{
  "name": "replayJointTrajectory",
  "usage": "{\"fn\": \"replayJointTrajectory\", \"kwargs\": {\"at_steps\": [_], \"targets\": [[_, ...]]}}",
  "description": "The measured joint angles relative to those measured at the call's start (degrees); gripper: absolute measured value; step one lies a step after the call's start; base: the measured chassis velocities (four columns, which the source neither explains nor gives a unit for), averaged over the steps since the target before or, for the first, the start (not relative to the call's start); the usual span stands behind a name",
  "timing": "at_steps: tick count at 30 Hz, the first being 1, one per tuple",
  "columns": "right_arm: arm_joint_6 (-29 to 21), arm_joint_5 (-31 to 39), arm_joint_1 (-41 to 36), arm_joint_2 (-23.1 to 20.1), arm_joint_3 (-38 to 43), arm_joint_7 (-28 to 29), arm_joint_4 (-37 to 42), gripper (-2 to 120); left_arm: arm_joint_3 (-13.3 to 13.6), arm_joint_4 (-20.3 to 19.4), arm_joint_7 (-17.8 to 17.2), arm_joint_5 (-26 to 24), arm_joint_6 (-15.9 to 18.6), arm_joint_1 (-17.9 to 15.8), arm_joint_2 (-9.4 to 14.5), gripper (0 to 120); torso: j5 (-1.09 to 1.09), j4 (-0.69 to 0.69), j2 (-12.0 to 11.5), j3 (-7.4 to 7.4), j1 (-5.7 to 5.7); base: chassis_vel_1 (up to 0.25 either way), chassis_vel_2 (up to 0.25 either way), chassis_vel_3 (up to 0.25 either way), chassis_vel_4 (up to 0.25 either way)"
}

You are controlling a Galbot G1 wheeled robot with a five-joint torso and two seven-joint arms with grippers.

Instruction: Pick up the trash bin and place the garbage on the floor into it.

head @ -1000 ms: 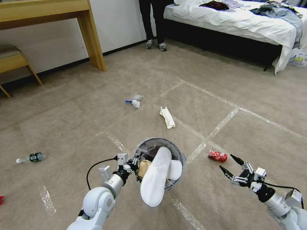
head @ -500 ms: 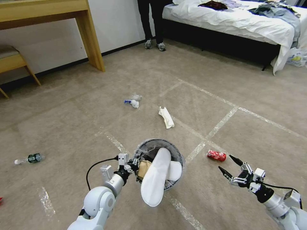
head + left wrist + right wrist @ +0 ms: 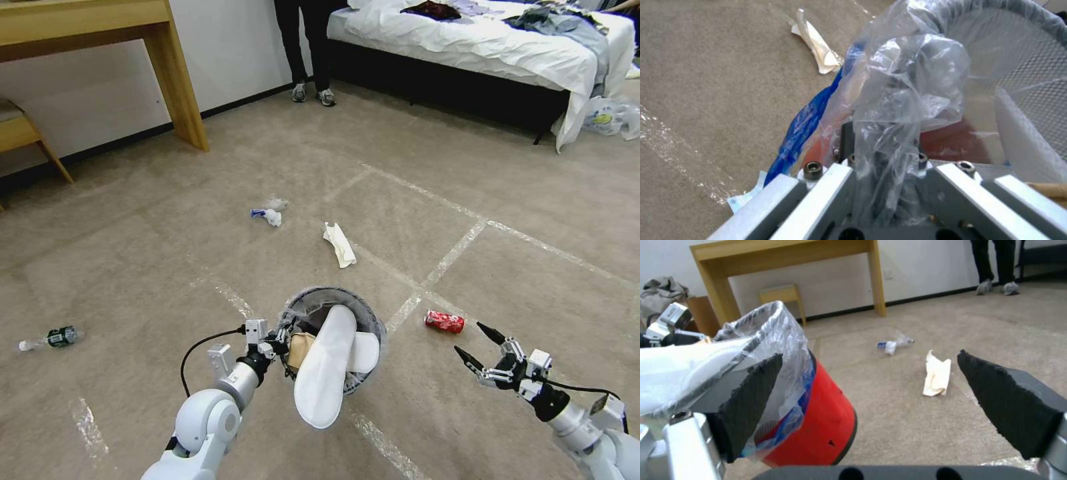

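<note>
The trash bin [image 3: 373, 320] hangs above the floor [image 3: 520, 200], its plastic-lined rim pinched by my shut left gripper [image 3: 283, 337]. A white slipper [image 3: 325, 373] sticks out of it beside a brown paper bag [image 3: 301, 349]. In the left wrist view the liner [image 3: 902, 83] drapes over the fingers. My right gripper [image 3: 470, 338] is open, high above the floor, well away from a crushed red can [image 3: 445, 322]. Its fingers [image 3: 1005, 400] frame the bin's red base [image 3: 822, 420] and a white tissue [image 3: 937, 375]. More garbage lies around: the tissue [image 3: 339, 244], a blue-white wrapper [image 3: 267, 214], a small bottle [image 3: 51, 337].
A wooden desk [image 3: 170, 80] and a stool [image 3: 20, 132] stand along the far left wall. A bed [image 3: 467, 40] with a plastic bag [image 3: 608, 117] beside it fills the far right. White tape lines [image 3: 453, 253] cross the carpet.
The whole picture has slid left and slightly down, so the camera has moved. Both arms keep their pose and the bin stays held.
</note>
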Motion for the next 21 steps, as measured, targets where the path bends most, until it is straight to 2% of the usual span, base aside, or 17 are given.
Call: {"fn": "replayJointTrajectory", "kwargs": {"at_steps": [15,21], "targets": [[0.0,0.1,1.3,0.4,-0.1,-1.5,-1.8,100,-0.2,0.2,0.0,-0.1,-0.1,-0.3,-0.2,1,0.00,0.00,0.0,0.00,0.00,0.000,0.000,0.000,0.000],[-0.1,0.0,1.3,0.4,-0.1,-1.6,-1.9,100,-0.1,0.2,0.0,-0.4,-0.1,-0.3,-0.2,1,0.00,-0.01,0.0,-0.01,-0.01,-0.081,0.057,0.064,-0.085]]}}
